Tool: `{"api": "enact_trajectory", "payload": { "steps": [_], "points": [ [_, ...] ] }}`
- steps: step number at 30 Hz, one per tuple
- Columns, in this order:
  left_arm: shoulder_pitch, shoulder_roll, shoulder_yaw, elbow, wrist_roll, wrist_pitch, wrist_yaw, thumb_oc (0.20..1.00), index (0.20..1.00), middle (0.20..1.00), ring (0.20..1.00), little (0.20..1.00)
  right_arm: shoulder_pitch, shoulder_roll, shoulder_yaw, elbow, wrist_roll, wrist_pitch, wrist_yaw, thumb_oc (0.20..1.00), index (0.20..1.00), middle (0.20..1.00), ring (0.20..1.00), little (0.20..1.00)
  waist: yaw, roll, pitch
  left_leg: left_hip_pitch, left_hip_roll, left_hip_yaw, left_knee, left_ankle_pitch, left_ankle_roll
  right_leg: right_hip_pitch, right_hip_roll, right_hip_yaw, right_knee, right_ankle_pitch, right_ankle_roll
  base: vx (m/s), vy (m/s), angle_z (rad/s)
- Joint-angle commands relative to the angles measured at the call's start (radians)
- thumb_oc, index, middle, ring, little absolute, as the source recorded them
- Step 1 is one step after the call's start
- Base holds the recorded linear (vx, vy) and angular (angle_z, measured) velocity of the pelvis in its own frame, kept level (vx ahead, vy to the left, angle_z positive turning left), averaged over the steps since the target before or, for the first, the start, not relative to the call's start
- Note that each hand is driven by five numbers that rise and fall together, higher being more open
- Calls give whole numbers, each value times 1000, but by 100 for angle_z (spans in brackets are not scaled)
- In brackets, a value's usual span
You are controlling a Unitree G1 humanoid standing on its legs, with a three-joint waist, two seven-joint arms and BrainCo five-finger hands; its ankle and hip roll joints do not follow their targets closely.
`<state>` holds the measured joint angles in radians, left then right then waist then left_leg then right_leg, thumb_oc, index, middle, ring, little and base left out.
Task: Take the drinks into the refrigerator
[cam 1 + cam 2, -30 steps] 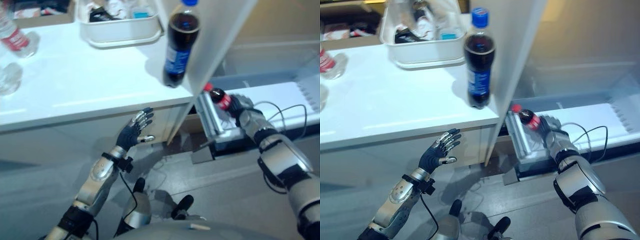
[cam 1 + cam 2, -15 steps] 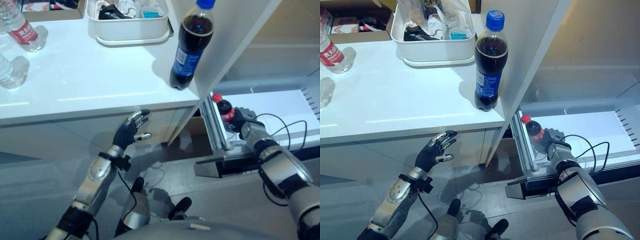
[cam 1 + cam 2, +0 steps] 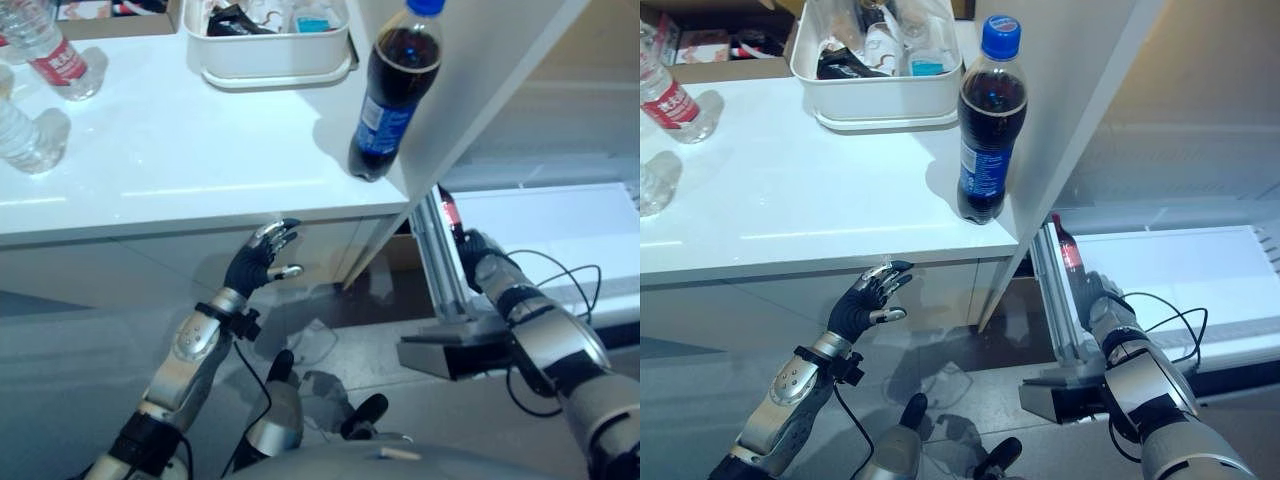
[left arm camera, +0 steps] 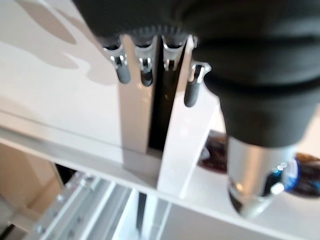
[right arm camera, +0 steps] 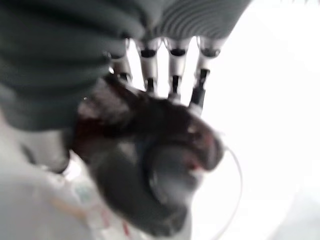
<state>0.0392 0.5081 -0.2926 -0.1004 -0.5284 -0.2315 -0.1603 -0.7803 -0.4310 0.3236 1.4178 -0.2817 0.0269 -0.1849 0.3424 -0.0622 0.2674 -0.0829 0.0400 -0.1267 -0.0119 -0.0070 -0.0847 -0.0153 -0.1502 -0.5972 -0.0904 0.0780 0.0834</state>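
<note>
From the head views, the right hand (image 3: 1092,296) is wrapped round a small cola bottle (image 3: 1067,245), on its side at the edge of the open drawer, likely to seat it there. A big cola bottle (image 3: 987,120) waits on the counter (image 3: 790,200). The left hand (image 3: 262,262) hangs below, fingers loose and empty

Right wrist view: fingers (image 5: 172,67) curl on the dark bottle

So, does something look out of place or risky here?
The blue-capped cola bottle stands upright at the very corner of the white counter, next to the refrigerator door, so a nudge might tip it off. The right hand holds the red-capped bottle on its side; no spill is visible.
</note>
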Motion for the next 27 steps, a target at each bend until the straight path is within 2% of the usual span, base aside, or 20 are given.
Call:
{"api": "enact_trajectory", "payload": {
  "steps": [1, 2, 3, 7, 8, 9, 14, 17, 18, 19, 20, 21, 22, 24, 27],
  "points": [
    [-32, -5, -11, -158, -19, -42, -16, 1000, 1000, 1000, 1000, 1000, 55, 82, -38, 0, 123, -61, -49, 200, 200, 200, 200, 200, 30, 60, 68, -17, -72, 38, -73, 23, 72, -26, -42, 47, 170, -77, 42, 0, 0, 0],
    [-33, -5, -12, -158, -19, -42, -15, 1000, 1000, 1000, 1000, 1000, 54, 81, -39, 1, 124, -61, -49, 200, 200, 200, 200, 200, 32, 60, 69, -17, -72, 38, -73, 23, 72, -27, -43, 48, 171, -77, 42, 0, 0, 0],
    [-33, -3, -15, -162, -24, -45, -10, 1000, 1000, 1000, 1000, 1000, 25, 51, -85, 2, 187, -68, -86, 200, 200, 200, 200, 200, 27, 64, 70, -17, -71, 44, -73, 22, 74, -36, -43, 56, 181, -78, 41, 0, 0, 0],
    [-45, 0, -22, -168, -25, -46, 2, 1000, 1000, 1000, 1000, 1000, -13, 33, -90, -8, 210, -71, -106, 200, 200, 200, 200, 200, 27, 74, 76, -19, -70, 54, -72, 21, 76, -52, -43, 70, 192, -79, 39, -17, 8, -4],
    [-47, 0, -26, -166, -23, -49, 6, 1000, 1000, 1000, 1000, 1000, -33, 26, -105, -3, 242, -75, -106, 953, 953, 953, 953, 953, 24, 79, 77, -19, -69, 60, -72, 21, 76, -58, -42, 74, 195, -81, 39, -15, -3, -6],
    [-48, 1, -27, -163, -23, -50, 8, 1000, 1000, 1000, 1000, 1000, -42, 24, -100, -6, 246, -78, -105, 1000, 1000, 1000, 1000, 1000, 25, 80, 76, -19, -68, 62, -73, 22, 75, -58, -41, 76, 194, -81, 38, -24, -7, -4],
    [-57, -5, -28, -150, -17, -64, 25, 1000, 1000, 1000, 1000, 1000, -69, 20, -79, -67, 270, -112, -131, 1000, 1000, 1000, 1000, 1000, 16, 84, 73, -18, -68, 62, -73, 22, 76, -61, -43, 78, 200, -82, 38, 0, 0, 0],
    [-62, 0, -18, -144, 6, -77, 41, 1000, 1000, 1000, 1000, 1000, -44, 22, -88, -185, 346, -162, -142, 1000, 1000, 1000, 1000, 1000, -7, 74, 69, -8, -67, 71, -74, 18, 80, -66, -42, 90, 209, -80, 38, -33, 39, -4],
    [-53, 7, -4, -143, 28, -86, 53, 1000, 1000, 1000, 1000, 1000, 8, 17, -90, -320, 380, -188, -144, 1000, 1000, 1000, 1000, 1000, -22, 67, 72, -10, -68, 91, -74, 39, 88, -78, -48, 85, 213, -54, 28, -107, 88, -19],
    [-47, 9, 1, -135, 36, -87, 59, 1000, 1000, 1000, 1000, 1000, 48, 9, -100, -425, 401, -206, -151, 1000, 1000, 1000, 1000, 1000, -32, 62, 72, -8, -67, 97, -73, 37, 89, -81, -47, 93, 216, -55, 28, -102, 65, -26],
    [-47, 9, 1, -135, 36, -87, 59, 1000, 1000, 1000, 1000, 1000, 49, 9, -100, -426, 401, -206, -151, 1000, 1000, 1000, 1000, 1000, -32, 62, 72, -8, -67, 97, -73, 37, 89, -81, -47, 93, 216, -55, 28, -16, 10, -25],
    [-39, 11, 10, -124, 61, -91, 66, 1000, 1000, 1000, 1000, 1000, 116, -6, -123, -557, 416, -223, -163, 1000, 1000, 1000, 1000, 1000, -45, 54, 72, -3, -64, 106, -73, 34, 90, -83, -45, 102, 219, -54, 29, -6, -4, -24],
    [-24, 15, 21, -109, 77, -93, 65, 1000, 1000, 1000, 1000, 1000, 235, -36, -173, -776, 406, -245, -169, 1000, 1000, 1000, 1000, 1000, -62, 43, 69, 6, -63, 115, -73, 30, 93, -82, -45, 111, 222, -55, 29, 1, -9, -20],
    [-18, 15, 24, -81, 104, -95, 64, 1000, 1000, 1000, 1000, 1000, 337, -71, -287, -971, 431, -291, -192, 1000, 1000, 1000, 1000, 1000, -90, 29, 62, 15, -63, 123, -72, 24, 96, -77, -44, 117, 221, -56, 30, 21, -20, -10],
    [-14, 23, 11, -59, 130, -96, 46, 1000, 1000, 1000, 1000, 1000, 432, -75, -409, -1106, 462, -332, -200, 1000, 1000, 1000, 1000, 1000, -109, 18, 47, 27, -64, 130, -71, 17, 98, -70, -43, 124, 219, -56, 32, 29, -16, -13]
  ]
}}
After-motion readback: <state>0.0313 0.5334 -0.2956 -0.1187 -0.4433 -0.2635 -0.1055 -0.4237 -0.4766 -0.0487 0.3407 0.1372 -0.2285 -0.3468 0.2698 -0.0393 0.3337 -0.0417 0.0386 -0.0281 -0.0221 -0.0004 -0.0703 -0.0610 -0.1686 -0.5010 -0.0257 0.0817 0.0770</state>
